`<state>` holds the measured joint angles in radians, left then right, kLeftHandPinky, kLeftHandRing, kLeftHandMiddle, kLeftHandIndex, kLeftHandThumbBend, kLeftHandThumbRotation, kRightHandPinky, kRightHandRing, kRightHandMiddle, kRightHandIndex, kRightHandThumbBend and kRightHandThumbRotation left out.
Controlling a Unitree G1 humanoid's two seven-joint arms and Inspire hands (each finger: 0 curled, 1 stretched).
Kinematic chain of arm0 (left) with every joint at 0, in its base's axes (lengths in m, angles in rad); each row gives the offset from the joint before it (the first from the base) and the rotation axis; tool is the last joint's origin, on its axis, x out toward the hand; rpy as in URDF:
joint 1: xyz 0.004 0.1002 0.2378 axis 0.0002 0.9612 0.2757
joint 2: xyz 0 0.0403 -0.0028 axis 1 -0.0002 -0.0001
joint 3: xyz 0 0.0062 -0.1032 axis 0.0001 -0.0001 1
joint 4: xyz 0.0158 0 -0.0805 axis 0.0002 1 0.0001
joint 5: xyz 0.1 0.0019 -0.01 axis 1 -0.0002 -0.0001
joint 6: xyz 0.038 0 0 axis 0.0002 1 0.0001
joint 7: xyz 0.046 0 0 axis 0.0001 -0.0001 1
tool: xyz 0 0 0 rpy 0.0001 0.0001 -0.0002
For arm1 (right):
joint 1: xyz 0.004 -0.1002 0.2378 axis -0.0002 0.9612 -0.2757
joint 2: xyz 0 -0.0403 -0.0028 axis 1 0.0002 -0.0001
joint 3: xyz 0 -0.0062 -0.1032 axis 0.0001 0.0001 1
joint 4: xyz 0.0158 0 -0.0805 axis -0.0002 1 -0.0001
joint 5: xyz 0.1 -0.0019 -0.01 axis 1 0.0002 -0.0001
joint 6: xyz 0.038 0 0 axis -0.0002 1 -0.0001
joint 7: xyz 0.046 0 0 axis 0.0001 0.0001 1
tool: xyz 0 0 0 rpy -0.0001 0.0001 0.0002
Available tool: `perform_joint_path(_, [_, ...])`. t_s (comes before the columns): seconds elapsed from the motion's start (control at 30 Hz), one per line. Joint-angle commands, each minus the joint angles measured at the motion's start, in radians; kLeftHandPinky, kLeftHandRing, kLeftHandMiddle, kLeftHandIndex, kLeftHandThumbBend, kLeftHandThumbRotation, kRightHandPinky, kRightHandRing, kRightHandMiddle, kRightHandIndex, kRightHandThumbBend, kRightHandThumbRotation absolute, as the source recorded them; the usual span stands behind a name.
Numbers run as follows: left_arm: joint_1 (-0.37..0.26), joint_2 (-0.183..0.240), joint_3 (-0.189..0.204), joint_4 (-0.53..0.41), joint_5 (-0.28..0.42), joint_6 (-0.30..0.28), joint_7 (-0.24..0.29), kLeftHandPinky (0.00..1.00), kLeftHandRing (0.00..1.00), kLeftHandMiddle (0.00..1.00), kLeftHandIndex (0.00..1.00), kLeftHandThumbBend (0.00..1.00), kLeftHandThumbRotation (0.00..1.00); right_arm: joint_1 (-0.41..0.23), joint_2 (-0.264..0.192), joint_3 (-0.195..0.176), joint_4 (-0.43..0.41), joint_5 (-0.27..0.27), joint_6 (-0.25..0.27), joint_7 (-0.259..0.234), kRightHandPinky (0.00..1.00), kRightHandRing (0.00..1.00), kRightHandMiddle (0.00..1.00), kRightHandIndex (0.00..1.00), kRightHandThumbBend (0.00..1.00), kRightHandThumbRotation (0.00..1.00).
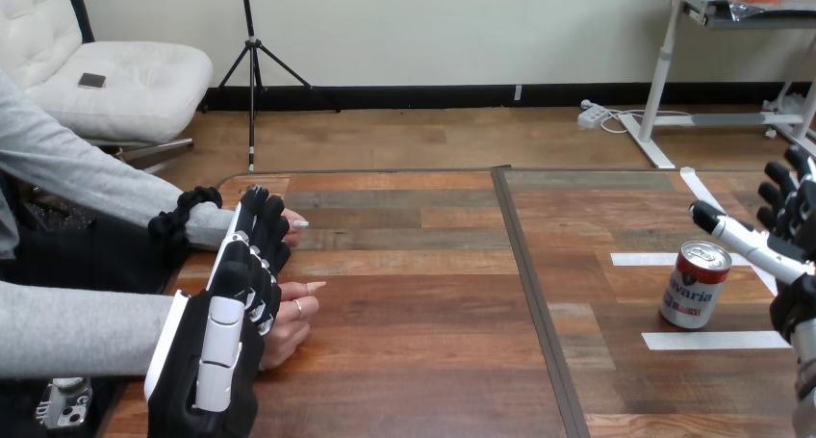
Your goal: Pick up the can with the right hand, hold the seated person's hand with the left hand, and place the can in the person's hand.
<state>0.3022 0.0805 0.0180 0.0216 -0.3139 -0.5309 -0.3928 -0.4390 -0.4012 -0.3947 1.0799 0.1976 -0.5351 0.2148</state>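
Wooden tabletop (423, 294) spans the view. At its left, the left hand (226, 332) lies thumb-up across the person's hands (289, 315) and covers much of them; whether it clasps either, I cannot tell. Cut off by the right edge, the right hand (789, 207) is spread, thumb reaching above the can (695, 284). The can stands upright between white tape strips (712, 340), long axis vertical.

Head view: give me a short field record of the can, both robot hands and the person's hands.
can: upright on the table, at right, between white tape strips
right hand: open, beside the can, not gripping it
left hand: at left, in front of the person's hands; hold cannot be told
person's hands: both at the table's left edge
stage: can not yet picked up
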Motion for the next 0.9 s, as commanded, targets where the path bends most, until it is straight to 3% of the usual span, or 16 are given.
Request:
perform_joint_path(0.0, [-0.046,-0.016,0.005,-0.018,-0.016,-0.011,-0.002,1.00,1.00,1.00,1.00,0.64,0.96,-0.079,-0.044,0.021,0.006,-0.025,-0.005,-0.018,1.00,0.97,0.96,0.98,1.00,0.05])
perform_joint_path(0.23, [-0.046,-0.018,0.005,-0.016,-0.016,-0.013,0.000,1.00,1.00,1.00,1.00,0.64,0.96,-0.078,-0.047,0.027,0.021,-0.050,0.010,-0.036,1.00,0.97,0.95,0.97,1.00,0.08])
perform_joint_path(0.87, [-0.048,-0.015,0.009,-0.004,-0.025,-0.016,-0.014,1.00,1.00,1.00,1.00,0.66,0.95,-0.071,-0.047,0.038,0.058,-0.058,0.023,-0.023,1.00,0.99,0.95,0.97,1.00,0.12])
